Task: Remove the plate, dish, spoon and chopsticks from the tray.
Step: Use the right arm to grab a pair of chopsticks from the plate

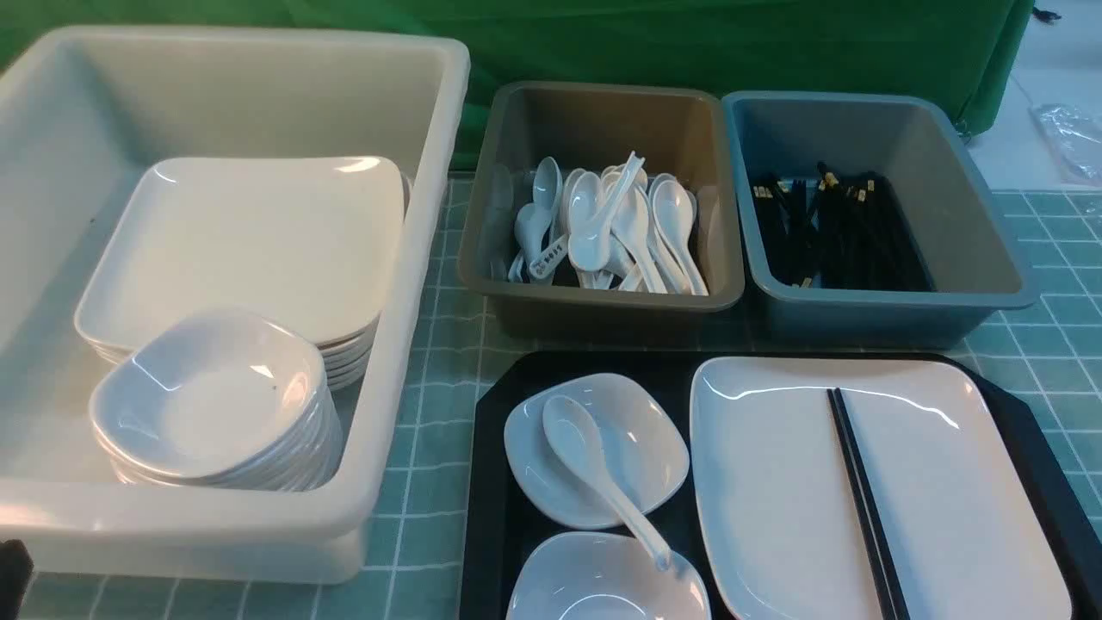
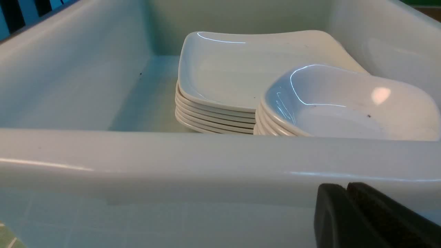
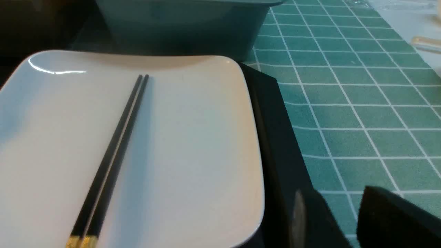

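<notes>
On the black tray (image 1: 492,517), with chopsticks (image 1: 861,491) lying loose on the plate (image 1: 775,482), soup spoon (image 1: 603,474) bridging two small dishes (image 1: 641,439), left gripper (image 2: 346,189) clenched empty and right gripper (image 3: 336,193) parted empty, risks sticks rolling off, spoon tipping, if lifting plate or dish first.
</notes>
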Available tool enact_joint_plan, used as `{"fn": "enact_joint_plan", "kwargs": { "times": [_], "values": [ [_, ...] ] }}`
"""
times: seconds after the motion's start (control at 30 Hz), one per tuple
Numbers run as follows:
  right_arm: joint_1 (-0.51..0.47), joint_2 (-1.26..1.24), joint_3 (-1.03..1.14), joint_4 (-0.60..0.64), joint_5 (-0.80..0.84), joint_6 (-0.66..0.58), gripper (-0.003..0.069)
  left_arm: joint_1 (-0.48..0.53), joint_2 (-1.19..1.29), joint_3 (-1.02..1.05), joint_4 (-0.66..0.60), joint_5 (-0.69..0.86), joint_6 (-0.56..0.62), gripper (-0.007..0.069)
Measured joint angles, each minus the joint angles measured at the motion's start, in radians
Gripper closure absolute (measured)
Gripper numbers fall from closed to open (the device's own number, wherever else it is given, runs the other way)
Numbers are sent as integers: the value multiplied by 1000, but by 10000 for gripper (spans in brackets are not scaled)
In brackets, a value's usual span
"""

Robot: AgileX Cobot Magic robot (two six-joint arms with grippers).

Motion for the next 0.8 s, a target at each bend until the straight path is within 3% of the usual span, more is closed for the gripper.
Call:
{"fn": "enact_joint_plan", "kwargs": {
  "times": [0.57,0.63,0.73,0.8],
  "values": [
    [0,0,0,0,0,1,417,0,0,0,-8,-27,-4,608],
    [0,0,0,0,0,1,417,0,0,0,-90,-88,-25,608],
    [0,0,0,0,0,1,417,0,0,0,-361,-273,-126,608],
    [0,0,0,0,0,1,417,0,0,0,-431,-308,-162,608]
  ]
}}
